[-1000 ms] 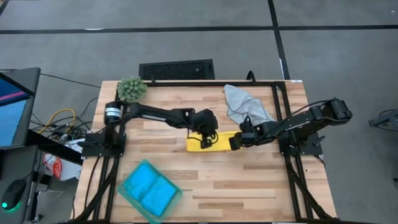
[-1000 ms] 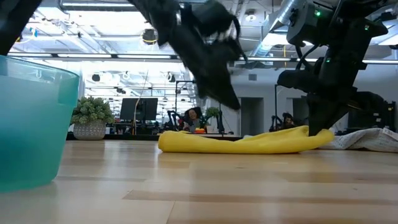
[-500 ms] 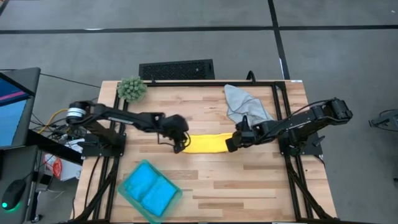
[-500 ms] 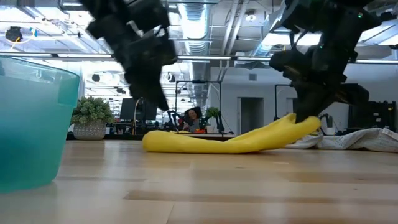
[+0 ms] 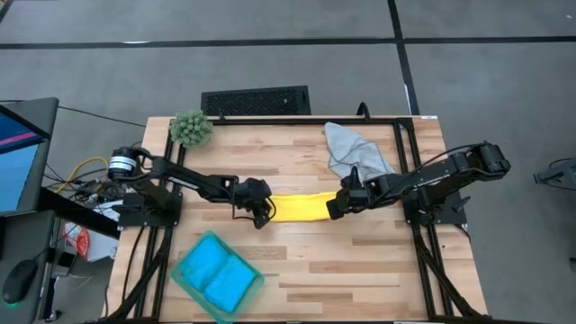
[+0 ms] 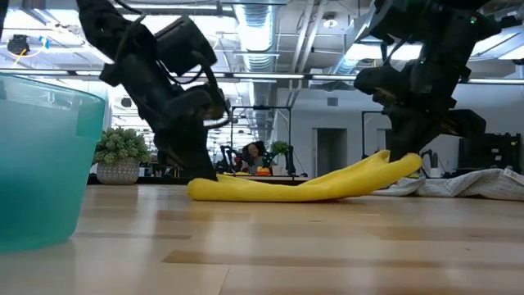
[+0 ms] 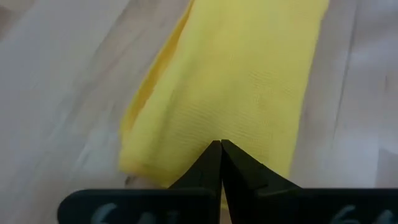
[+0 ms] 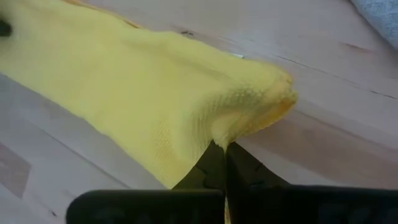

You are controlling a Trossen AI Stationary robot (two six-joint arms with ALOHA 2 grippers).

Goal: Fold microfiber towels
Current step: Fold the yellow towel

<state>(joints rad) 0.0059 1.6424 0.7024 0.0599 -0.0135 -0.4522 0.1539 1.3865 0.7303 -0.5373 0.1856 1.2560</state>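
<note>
Two arms worked one yellow towel (image 5: 301,208) at the middle of the table (image 5: 360,270), where it lay as a narrow folded strip running from left to right. The left gripper (image 5: 261,214) stood low at the strip's left end, its fingers pressed together at the cloth's edge; the left wrist view did not settle whether any fabric was caught between them. The right gripper (image 5: 334,208) was clenched on the strip's right end, and in the low view that end (image 6: 397,166) rode raised off the wood while the rest sagged down to the surface. The wrist views showed layered edges along the strip, which suggested at least one fold was already in the cloth; a last fold, end over end, seemed to be what remained for this piece. A grey towel (image 5: 355,151) lay crumpled at the far right of the table, just behind the right arm, and looked untouched. Blue cloth (image 5: 216,274) sat inside a teal bin (image 5: 180,279) at the near left corner, though how neatly it was folded could not be told from above. By that count the job appeared partly done. A small fuzzy plant (image 5: 190,129) sat at the far left corner, well clear of the work.
</note>
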